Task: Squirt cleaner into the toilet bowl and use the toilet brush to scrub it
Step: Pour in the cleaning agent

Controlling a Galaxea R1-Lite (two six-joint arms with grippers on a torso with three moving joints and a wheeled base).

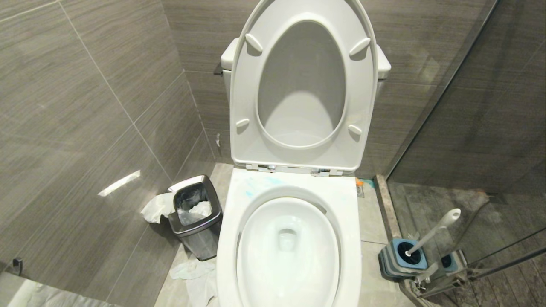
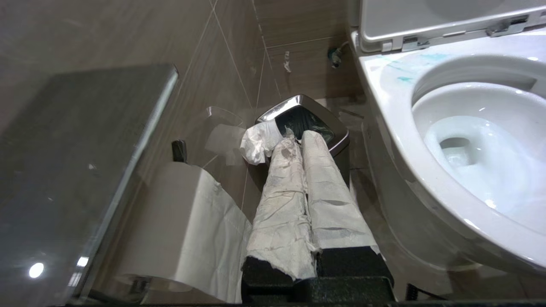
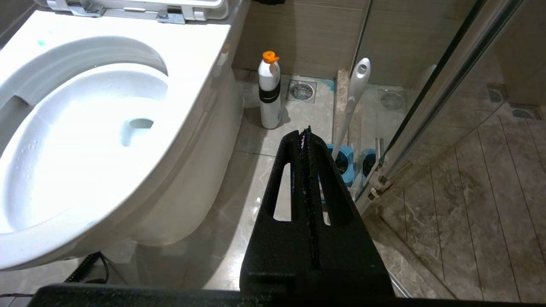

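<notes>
The white toilet bowl (image 1: 294, 181) stands open, its seat and lid raised against the tank. Pale blue cleaner (image 1: 256, 187) smears the back left of the rim, and the water in the basin looks faintly blue. The toilet brush (image 1: 435, 229) leans in its grey-and-blue holder (image 1: 403, 258) on the floor right of the bowl. Neither gripper appears in the head view. My left gripper (image 2: 298, 137), its fingers wrapped in white paper, is shut and points at the bin left of the bowl (image 2: 396, 140). My right gripper (image 3: 305, 132) is shut and empty, low beside the bowl (image 3: 200, 51), short of the brush (image 3: 352, 100).
A steel waste bin (image 1: 196, 217) with tissue hanging over its rim stands left of the toilet, and more tissue (image 1: 196, 273) lies on the floor. A toilet roll (image 2: 187, 221) hangs at the left. A white bottle with orange cap (image 3: 270, 91) stands by the bowl. A glass shower wall (image 1: 469, 128) closes the right.
</notes>
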